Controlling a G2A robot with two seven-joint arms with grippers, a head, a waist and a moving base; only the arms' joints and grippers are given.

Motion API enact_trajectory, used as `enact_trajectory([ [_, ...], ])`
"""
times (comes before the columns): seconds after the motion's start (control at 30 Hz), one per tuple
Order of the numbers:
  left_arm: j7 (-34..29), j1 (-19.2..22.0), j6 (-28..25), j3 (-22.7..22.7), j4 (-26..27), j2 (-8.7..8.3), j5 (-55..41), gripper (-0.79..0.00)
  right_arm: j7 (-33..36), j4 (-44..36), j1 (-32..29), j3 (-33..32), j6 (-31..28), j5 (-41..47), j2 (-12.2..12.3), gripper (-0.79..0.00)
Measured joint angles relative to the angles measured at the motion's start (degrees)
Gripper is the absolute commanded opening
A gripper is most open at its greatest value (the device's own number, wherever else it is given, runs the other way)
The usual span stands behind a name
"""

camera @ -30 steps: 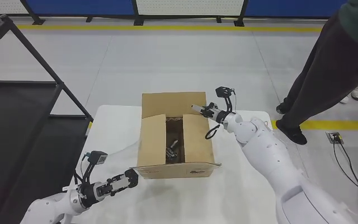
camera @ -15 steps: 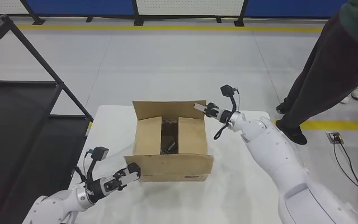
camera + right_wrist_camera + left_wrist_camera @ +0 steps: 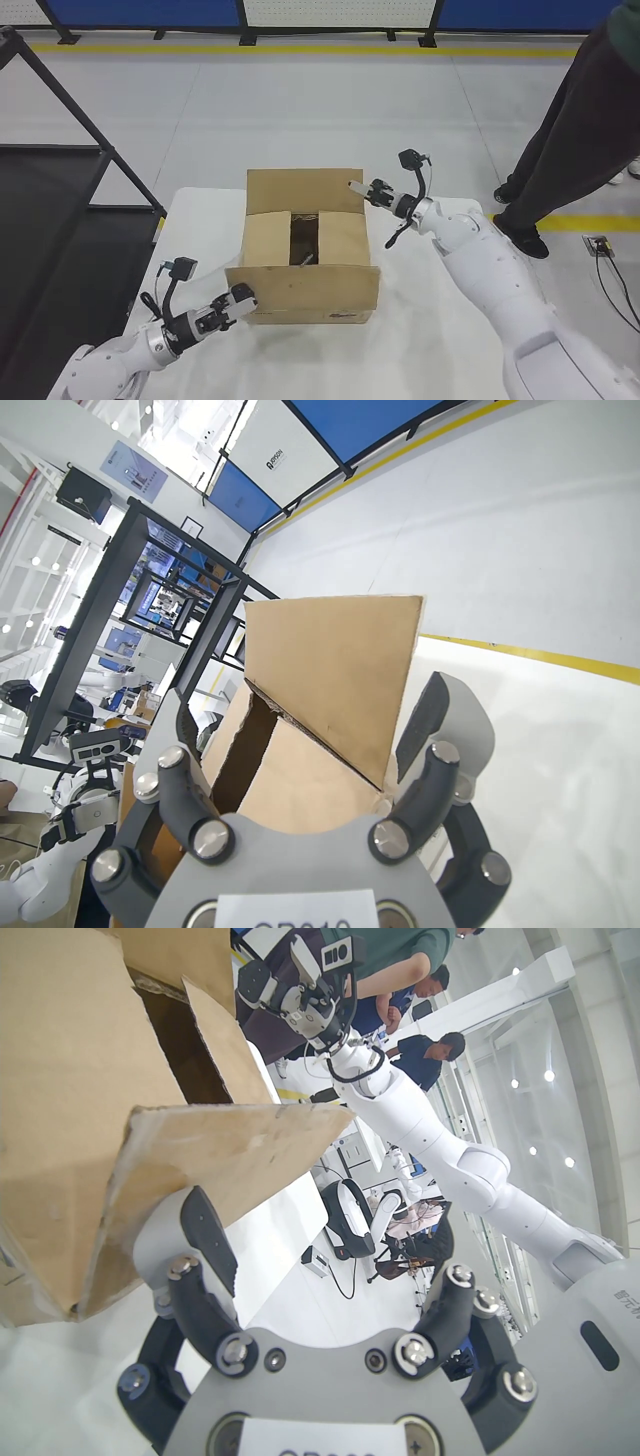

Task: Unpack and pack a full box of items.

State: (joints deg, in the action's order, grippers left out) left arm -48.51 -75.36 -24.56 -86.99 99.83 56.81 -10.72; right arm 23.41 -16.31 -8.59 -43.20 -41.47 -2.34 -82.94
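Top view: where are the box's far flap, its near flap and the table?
far flap (image 3: 305, 190): top view, flap's middle.
near flap (image 3: 300, 280): top view, flap's middle.
table (image 3: 200, 240): top view, bare corner.

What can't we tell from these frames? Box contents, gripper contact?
1) Contents of the box: top view, inner flaps cover all but a narrow dark gap; what lies there is too small and dark to name.
2) Left gripper contact: left wrist view, the near flap is behind its finger; touching or not is unclear.
3) Right gripper contact: right wrist view, the far flap stands between its open fingers; pad contact is unclear.
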Motion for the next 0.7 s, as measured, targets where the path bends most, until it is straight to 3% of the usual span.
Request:
enact_trajectory([
  [0.4,1.5,1.3,0.8,1.1,-1.0,0.06,0.4,0.0,-2.9,-6.0,-3.3,-0.2,11.1,-6.7,1.2,0.0],
  [0.7,1.7,1.5,0.9,1.5,-1.3,0.03,0.4,0.0,-0.3,-6.7,-4.7,-1.0,9.9,-5.4,0.4,0.0],
])
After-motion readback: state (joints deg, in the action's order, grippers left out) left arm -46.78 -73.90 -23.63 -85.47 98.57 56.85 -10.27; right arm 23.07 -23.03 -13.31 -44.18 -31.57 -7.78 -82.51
